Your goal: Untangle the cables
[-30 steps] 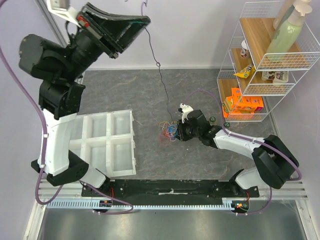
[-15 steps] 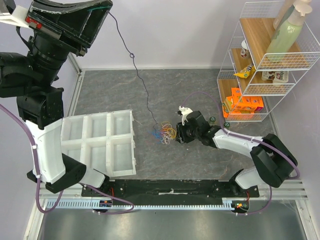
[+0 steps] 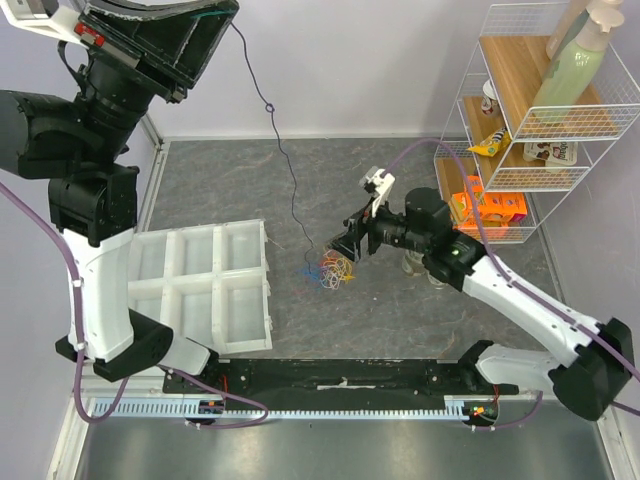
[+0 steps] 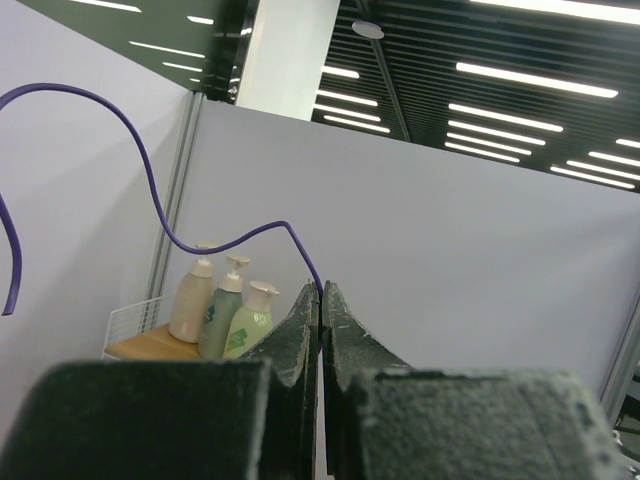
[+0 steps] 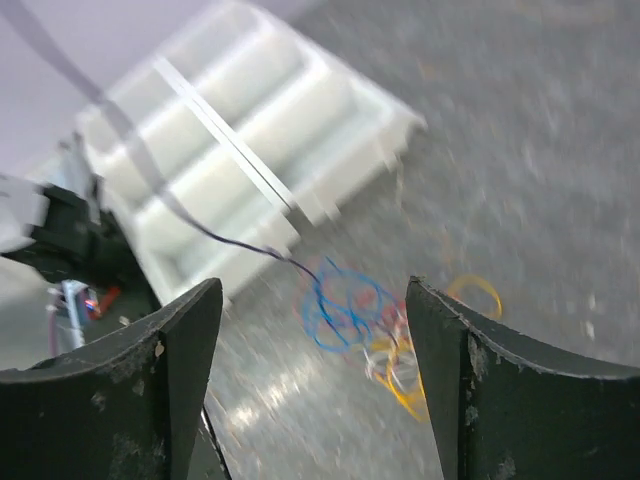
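No legible text in any of my views, orange box (image 3: 487, 210) at right of the overhead view bears print too small to read, pump bottles (image 4: 222, 312) at lower left of my left wrist view, labels unreadable

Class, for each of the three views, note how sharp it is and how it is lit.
Right wrist: motion-blurred throughout, the white tray and the cable bunch smeared. Left wrist: the purple cable and the bottles sharp against a plain wall, bright ceiling strip lights overhead. Top external: crisp and evenly lit, only soft shadows on the grey table.
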`<control>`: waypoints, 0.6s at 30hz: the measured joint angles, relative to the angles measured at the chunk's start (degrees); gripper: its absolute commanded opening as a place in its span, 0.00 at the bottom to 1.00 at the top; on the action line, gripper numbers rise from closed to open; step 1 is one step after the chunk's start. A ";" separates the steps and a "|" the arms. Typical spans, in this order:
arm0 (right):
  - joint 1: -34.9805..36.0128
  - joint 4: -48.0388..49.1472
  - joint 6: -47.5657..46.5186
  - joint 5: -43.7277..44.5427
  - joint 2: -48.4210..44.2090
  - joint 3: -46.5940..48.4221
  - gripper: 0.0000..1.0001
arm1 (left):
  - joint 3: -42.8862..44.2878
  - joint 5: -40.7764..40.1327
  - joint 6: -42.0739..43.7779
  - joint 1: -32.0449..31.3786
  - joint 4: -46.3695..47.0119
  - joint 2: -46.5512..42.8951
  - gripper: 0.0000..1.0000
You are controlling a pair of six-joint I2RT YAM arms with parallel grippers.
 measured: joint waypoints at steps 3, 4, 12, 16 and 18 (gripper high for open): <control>0.04 5.20 0.85 -4.55 -2.69 1.64 0.82 | -0.31 0.26 -0.02 0.00 -0.04 0.31 0.02; 0.22 7.04 1.38 -5.81 -2.84 1.64 0.82 | -0.37 0.31 -0.02 0.00 -0.04 0.37 0.02; 6.40 10.43 3.34 -5.09 4.83 1.64 0.77 | -0.39 1.84 -0.26 0.57 -0.02 0.63 0.02; 8.72 10.82 3.69 0.26 7.45 1.90 0.11 | -0.39 2.62 -0.52 1.14 -0.24 0.63 0.02; 8.83 9.99 3.50 2.78 8.61 3.28 0.00 | -0.44 2.82 -0.50 1.29 -0.57 0.59 0.02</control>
